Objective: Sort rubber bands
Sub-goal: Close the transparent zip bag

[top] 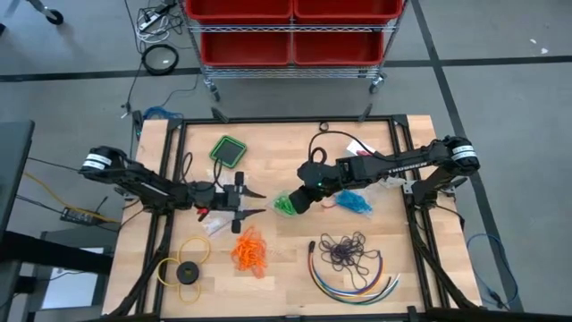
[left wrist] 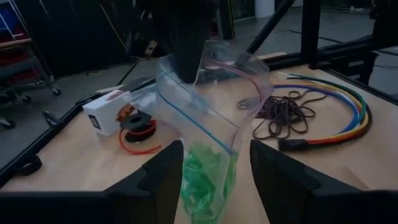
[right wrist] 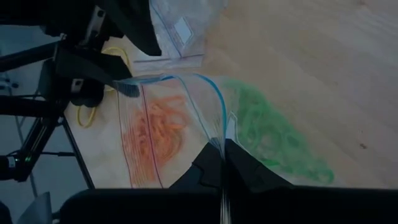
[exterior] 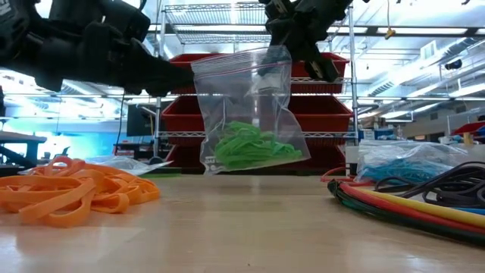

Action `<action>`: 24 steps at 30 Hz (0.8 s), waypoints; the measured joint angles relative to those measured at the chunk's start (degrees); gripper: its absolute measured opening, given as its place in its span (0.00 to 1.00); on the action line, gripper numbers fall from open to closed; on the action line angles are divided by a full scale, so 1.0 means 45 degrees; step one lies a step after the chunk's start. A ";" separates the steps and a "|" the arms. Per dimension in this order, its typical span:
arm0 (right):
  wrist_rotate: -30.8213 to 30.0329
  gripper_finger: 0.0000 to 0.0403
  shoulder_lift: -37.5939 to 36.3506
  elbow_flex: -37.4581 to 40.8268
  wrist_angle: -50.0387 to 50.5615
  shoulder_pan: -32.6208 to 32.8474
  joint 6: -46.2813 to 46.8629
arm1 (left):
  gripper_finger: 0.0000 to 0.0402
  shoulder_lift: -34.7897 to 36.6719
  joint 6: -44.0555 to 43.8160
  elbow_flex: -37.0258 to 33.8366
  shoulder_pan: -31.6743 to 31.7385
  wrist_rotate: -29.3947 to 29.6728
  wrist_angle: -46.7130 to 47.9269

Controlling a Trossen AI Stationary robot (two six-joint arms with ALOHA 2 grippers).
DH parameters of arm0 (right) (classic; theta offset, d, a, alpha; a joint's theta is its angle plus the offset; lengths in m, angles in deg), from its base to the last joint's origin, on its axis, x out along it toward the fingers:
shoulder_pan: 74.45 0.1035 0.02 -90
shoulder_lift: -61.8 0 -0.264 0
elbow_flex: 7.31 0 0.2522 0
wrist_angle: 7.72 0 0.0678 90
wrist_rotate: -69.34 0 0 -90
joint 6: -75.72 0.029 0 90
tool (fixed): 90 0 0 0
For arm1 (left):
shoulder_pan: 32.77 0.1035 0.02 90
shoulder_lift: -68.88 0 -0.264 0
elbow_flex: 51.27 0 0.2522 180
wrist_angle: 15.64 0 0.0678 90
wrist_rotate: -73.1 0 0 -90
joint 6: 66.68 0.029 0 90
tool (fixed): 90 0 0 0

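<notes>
High view: right gripper (top: 288,204) clenched on the rim of a clear bag (top: 284,206) of green rubber bands (top: 286,207), mid-table. Left gripper (top: 253,202) released, just beside it, pointing at the bag.

Low view: bag (exterior: 246,114) hangs upright off the wooden table (exterior: 242,227); orange bands (exterior: 68,193) lie loose.

Left wrist view: bag mouth gapes between the spread fingers (left wrist: 163,180).

Right wrist view: jaws pinch one lip. Left arm is nearer the free lip, I judge.
</notes>
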 joint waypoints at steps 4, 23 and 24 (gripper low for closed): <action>-0.0021 0.00 0.0000 0.0000 -0.0004 0.0000 0.0000 | 0.48 -0.0764 -0.0164 0.0010 -0.0099 0.0367 -0.1222; -0.0007 0.00 0.0000 0.0000 -0.0007 0.0000 -0.0094 | 0.23 -0.2359 0.0358 0.1031 -0.0423 0.1400 -0.2112; -0.0007 0.00 0.0000 0.0000 -0.0007 0.0000 -0.0099 | 0.21 -0.2359 0.0479 0.1035 -0.0423 0.1434 -0.2115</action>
